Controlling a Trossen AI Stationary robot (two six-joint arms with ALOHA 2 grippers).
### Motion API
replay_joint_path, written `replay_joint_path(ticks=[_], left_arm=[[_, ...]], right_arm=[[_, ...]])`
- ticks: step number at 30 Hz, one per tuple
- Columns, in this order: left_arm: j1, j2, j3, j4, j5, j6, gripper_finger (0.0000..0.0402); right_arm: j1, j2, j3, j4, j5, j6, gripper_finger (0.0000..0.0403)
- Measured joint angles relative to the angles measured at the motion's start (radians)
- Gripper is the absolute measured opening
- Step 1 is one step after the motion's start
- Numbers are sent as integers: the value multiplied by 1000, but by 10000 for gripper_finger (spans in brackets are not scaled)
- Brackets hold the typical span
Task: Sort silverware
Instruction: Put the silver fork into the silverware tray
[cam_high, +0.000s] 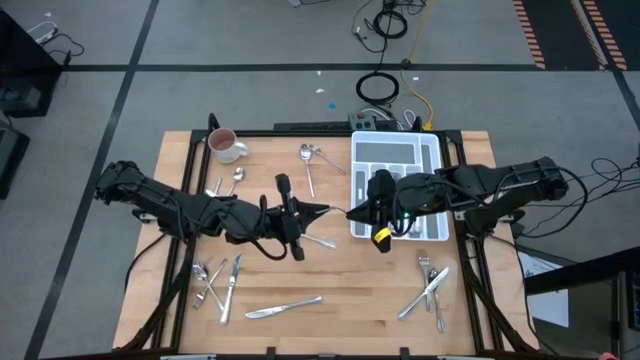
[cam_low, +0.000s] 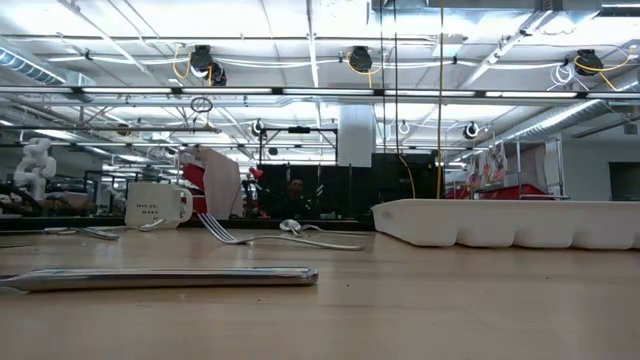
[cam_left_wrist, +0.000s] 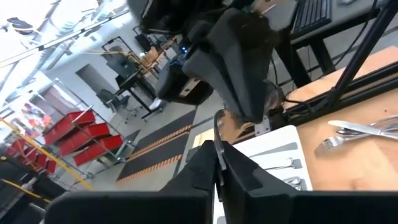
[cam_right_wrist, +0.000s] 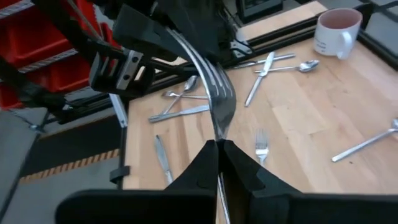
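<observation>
the fork (cam_right_wrist: 219, 93) runs down between dark fingers (cam_right_wrist: 200, 163), its handle showing again below them. in the low view neither arm shows, and a knife (cam_low: 160, 278) on the surface (cam_low: 450, 300) is cut by the left edge. the tray's (cam_left_wrist: 273, 144) nearer compartments sit partly hidden behind the opposite arm.

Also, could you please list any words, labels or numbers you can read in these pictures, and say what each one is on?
Mug: dark print in two short lines on its side, too small and blurred to read in the low view.
Tray, silverware, table: no writing visible.
Nothing else in any view can be read.
</observation>
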Motion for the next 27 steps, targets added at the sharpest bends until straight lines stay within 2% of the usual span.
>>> replay_joint_path(ticks=[9,14,17,23,27], left_arm=[[0,0,0,17,8,-6,5],[6,0,0,3,-16,-69,3],[18,0,0,-28,-28,-118,3],[43,0,0,-93,-24,-269,2],[62,0,0,-114,18,-363,2]], right_arm=[[1,-1,0,6,2,5,0],[0,-1,0,6,10,-42,13],[1,0,0,2,17,-80,49],[3,1,0,-22,60,-108,154],[3,1,0,-20,79,-137,190]])
